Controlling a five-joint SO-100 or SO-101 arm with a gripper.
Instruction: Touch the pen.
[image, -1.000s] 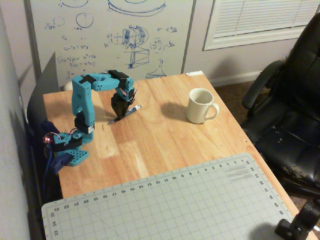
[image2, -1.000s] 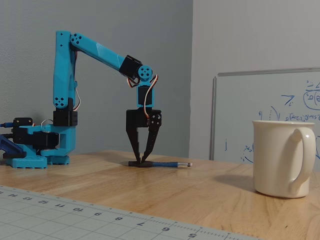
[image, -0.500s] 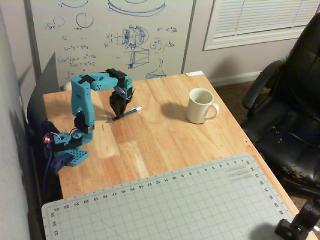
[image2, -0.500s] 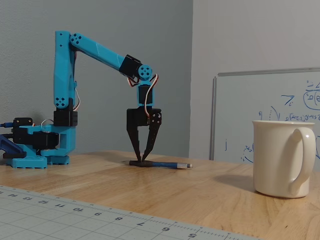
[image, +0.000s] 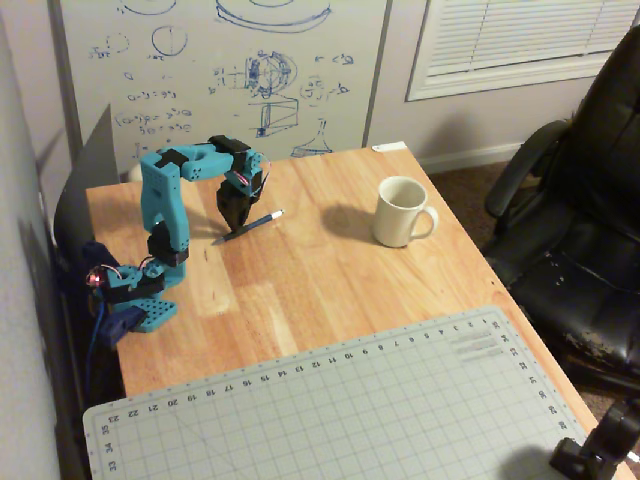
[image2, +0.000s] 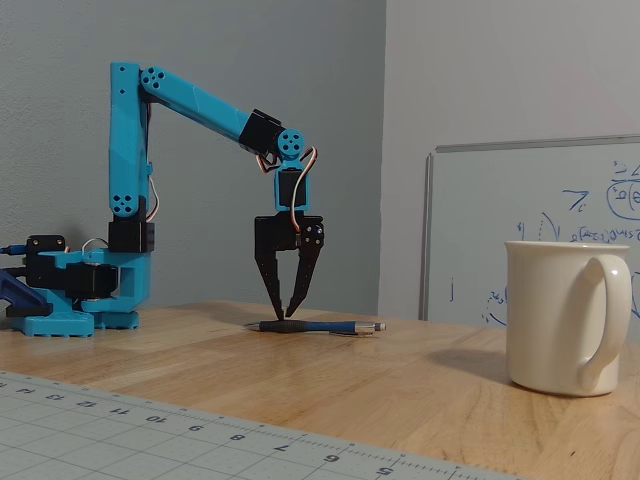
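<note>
The pen (image: 255, 223) (image2: 325, 326) lies flat on the wooden table (image: 300, 280), a thin dark blue-grey stick with a pale tip pointing toward the mug. My gripper (image: 232, 228) (image2: 286, 316) hangs point-down over the pen's dark end, on the blue arm's (image2: 200, 100) side. In the side-on fixed view its black fingertips (image2: 281, 314) touch the top of the pen, with no visible space under them. The fingers form a narrow V, slightly open, with nothing between them.
A cream mug (image: 402, 212) (image2: 560, 315) stands right of the pen. A grey cutting mat (image: 350, 410) (image2: 100, 420) covers the table's near part. The arm's base (image: 140, 300) sits at the left edge; a black office chair (image: 580, 200) stands beside the table's right edge.
The gripper has lifted slightly at the pen's dark end. More of that end now shows, and the pen has shifted a little.
</note>
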